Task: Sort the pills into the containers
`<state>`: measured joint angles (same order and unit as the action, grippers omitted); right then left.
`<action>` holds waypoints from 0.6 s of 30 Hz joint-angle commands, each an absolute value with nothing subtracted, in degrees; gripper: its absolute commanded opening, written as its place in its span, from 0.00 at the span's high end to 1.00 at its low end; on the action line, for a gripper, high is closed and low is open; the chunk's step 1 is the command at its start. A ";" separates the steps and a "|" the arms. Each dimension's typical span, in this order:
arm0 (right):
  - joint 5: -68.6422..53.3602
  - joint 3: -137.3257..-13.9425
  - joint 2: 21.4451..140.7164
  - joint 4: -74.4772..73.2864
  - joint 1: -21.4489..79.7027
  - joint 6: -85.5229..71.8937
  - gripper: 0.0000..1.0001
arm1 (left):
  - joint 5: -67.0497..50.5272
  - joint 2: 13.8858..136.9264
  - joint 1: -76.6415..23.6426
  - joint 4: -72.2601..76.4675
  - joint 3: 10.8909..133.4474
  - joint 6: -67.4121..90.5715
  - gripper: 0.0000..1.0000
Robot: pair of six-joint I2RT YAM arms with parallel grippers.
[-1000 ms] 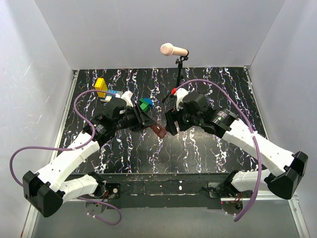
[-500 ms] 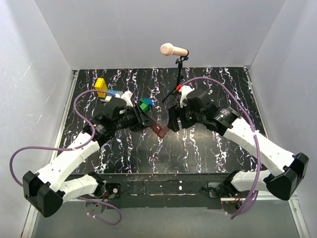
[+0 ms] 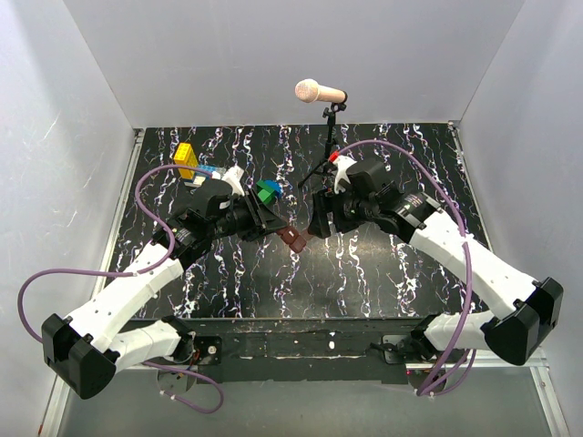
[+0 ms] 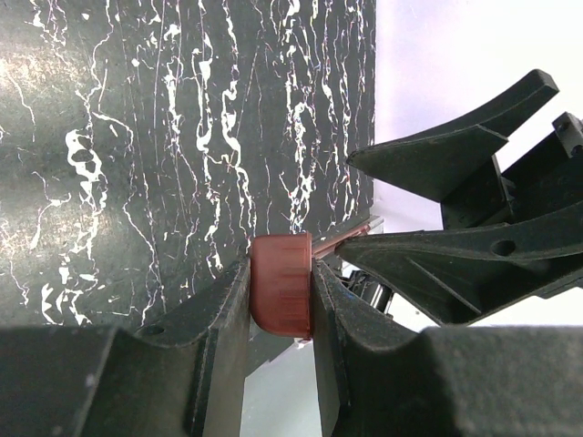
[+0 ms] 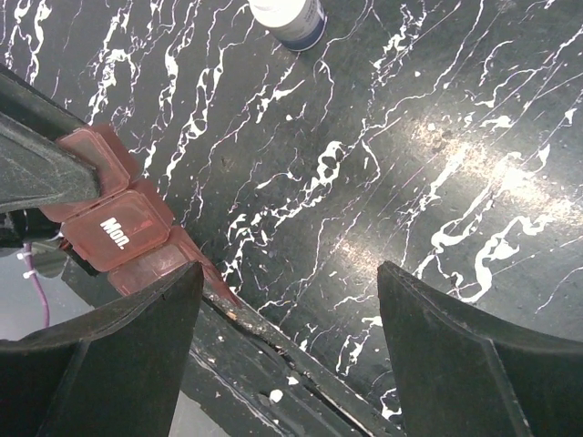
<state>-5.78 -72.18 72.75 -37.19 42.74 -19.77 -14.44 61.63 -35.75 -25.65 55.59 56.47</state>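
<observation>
The container (image 3: 293,239), a small reddish-brown box, hangs above the dark marbled table with my left gripper (image 3: 279,228) shut on one end. In the left wrist view the box end (image 4: 281,291) is pinched between both fingers of that gripper (image 4: 281,273). My right gripper (image 3: 314,224) is open just right of the box's free end. In the right wrist view the container (image 5: 118,228) shows a lid marked "Mon." by the left fingertip of the open right gripper (image 5: 290,273), nothing between the fingers. No pills show.
A white bottle (image 5: 289,18) stands on the table beyond the right gripper. Yellow (image 3: 186,157), blue (image 3: 208,170) and green (image 3: 266,191) blocks sit behind the left arm. A microphone (image 3: 319,91) on a stand rises at the back. White walls enclose the table.
My right gripper has drifted slightly back and right, staying open beside the container's free end. The left gripper and the container have not moved.
</observation>
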 commanded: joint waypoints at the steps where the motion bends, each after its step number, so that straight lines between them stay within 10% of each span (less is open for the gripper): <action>1: -8.00 -71.54 73.30 -35.60 42.28 -20.92 0.17 | -15.38 59.68 -35.68 -24.26 55.28 56.95 1.00; 18: -26.18 -66.02 66.28 -25.06 36.31 -26.01 0.04 | -15.55 58.71 -35.68 -23.47 53.61 57.48 1.00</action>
